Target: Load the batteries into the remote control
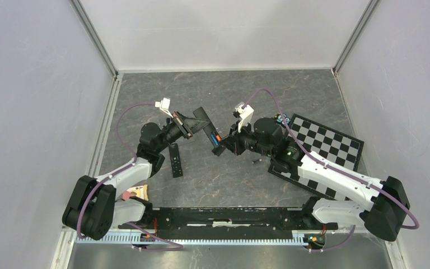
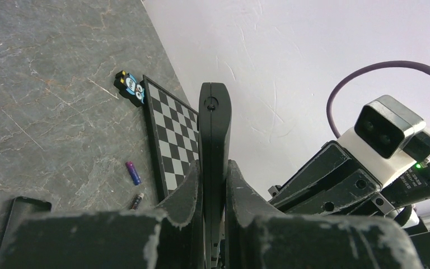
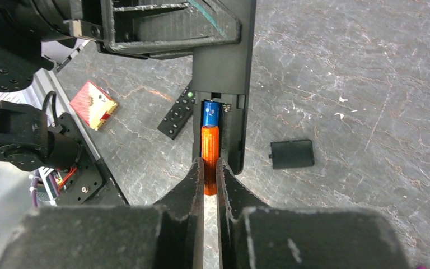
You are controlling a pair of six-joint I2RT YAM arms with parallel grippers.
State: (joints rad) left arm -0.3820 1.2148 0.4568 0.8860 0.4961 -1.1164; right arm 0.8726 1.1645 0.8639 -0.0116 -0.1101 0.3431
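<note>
Remote (image 3: 224, 73) tight in left gripper (image 2: 214, 179) (one blue battery (image 3: 210, 114) inside), one orange battery (image 3: 210, 151) in right gripper (image 3: 210, 171) pinch.

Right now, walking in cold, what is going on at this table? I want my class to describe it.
The left gripper clamps a black remote control and holds it above the table, its battery bay open toward the other arm. The right gripper pinches an orange battery and has it at the bay, in line with a blue battery already inside. The cover and a second remote lie on the table.
</note>
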